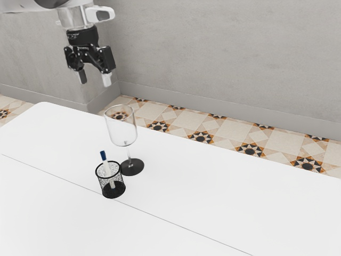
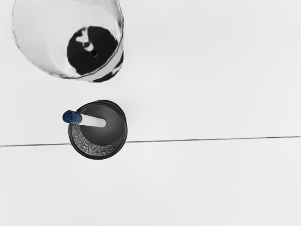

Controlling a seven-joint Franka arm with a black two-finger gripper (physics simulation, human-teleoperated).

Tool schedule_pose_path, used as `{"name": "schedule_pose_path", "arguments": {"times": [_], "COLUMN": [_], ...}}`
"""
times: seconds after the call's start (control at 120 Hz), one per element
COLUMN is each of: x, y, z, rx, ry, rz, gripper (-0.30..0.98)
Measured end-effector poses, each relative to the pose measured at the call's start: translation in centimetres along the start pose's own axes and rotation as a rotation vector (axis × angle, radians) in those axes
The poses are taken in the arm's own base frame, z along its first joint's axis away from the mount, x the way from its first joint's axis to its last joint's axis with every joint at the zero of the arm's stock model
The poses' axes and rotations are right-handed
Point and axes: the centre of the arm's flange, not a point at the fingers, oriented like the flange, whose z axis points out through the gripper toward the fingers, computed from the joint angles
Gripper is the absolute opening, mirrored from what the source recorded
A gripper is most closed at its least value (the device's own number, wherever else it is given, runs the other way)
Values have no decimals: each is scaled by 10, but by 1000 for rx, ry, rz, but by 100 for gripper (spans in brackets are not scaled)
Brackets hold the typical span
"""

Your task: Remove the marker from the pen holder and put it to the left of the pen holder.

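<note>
Marker (image 2: 90, 120) aslant, blue end (image 2: 71, 117) up

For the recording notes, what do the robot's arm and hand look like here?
The arm has smooth, rounded white and light grey casings, with a ribbed black collar below. The hand is black and angular, with jointed, linkage-like sides leading down to two fingers with blocky tips, one mid-grey and the other whitish. I can make out no loose cables.
</note>
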Motion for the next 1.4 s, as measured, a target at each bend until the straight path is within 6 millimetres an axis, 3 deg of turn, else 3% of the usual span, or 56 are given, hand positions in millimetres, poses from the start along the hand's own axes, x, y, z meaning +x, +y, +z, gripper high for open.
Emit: {"name": "schedule_pose_path", "arguments": {"times": [0.067,0.1,0.167,0.225,0.275,0.325,0.375,0.633,0.875,1.075,1.4], "x": [5,15,18,1,-13,-21,-25,-11,3,14,23], "y": [-6,-12,-26,-39,-51,-63,-71,-71,-82,-86,-71], "z": [1,12,67,123,159,185,198,234,277,280,283], "rx": [2,6,20,18,13,5,-1,9,28,36,34], "ry": [15,-1,-70,-112,-109,-87,-53,104,136,184,206], "rz": [-10,-23,-51,-73,-95,-120,-142,-171,-202,-209,-188], "gripper": [67,67,67,67,66,66,66,65,61,54,35]}}
